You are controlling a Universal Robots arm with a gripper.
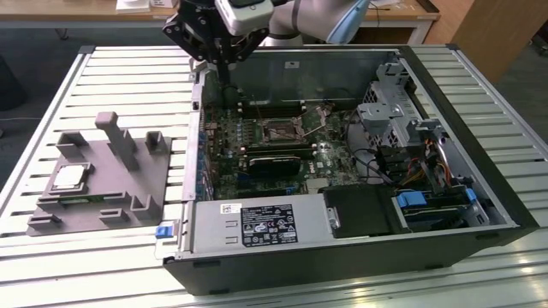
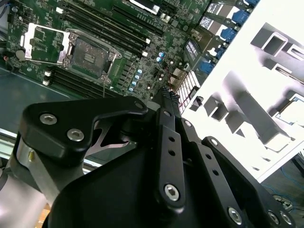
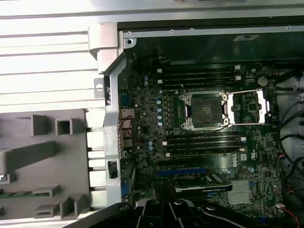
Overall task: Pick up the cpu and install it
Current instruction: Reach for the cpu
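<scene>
The cpu (image 1: 70,178), a small silver square chip, lies flat in a recess of the grey plastic tray (image 1: 111,192) at the exterior view's left. My gripper (image 1: 224,74) hangs high over the case's far left corner, well away from the cpu, its fingers shut with nothing held. In the second wrist view the fingertips (image 2: 169,95) meet above the motherboard edge. The black socket (image 1: 281,133) on the motherboard stands open and bare, its metal frame (image 3: 247,107) folded to one side; it also shows in both wrist views (image 2: 88,54) (image 3: 205,110).
The open computer case (image 1: 342,256) lies on a slatted metal table (image 1: 128,70). Memory slots (image 3: 202,142), a drive cage (image 1: 389,119) and cables (image 1: 411,167) surround the socket. A green memory stick (image 3: 19,194) sits in the tray, which has upright posts (image 1: 115,138).
</scene>
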